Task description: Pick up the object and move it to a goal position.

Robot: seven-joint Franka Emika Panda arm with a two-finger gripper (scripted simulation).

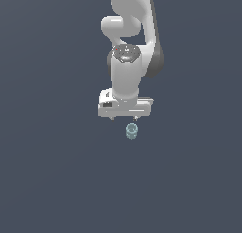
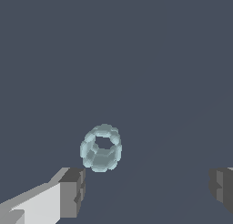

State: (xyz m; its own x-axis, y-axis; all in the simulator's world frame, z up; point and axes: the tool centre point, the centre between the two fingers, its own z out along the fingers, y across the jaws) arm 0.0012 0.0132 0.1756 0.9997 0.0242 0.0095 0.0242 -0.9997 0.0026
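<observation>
Spread-wide claw (image 2: 148,191) grasping nothing, pale translucent cup (image 2: 101,148) just beyond one finger, dark floor (image 1: 52,170) around.

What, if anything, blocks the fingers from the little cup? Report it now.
Nothing visible does. The gripper hangs open just above the cup, its fingers spread wide, with only bare dark surface around. No goal marker is visible.

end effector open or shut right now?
Open. In the wrist view the end effector has its two fingers set far apart, with bare floor between them; the cup sits ahead of them, ungrasped.
</observation>
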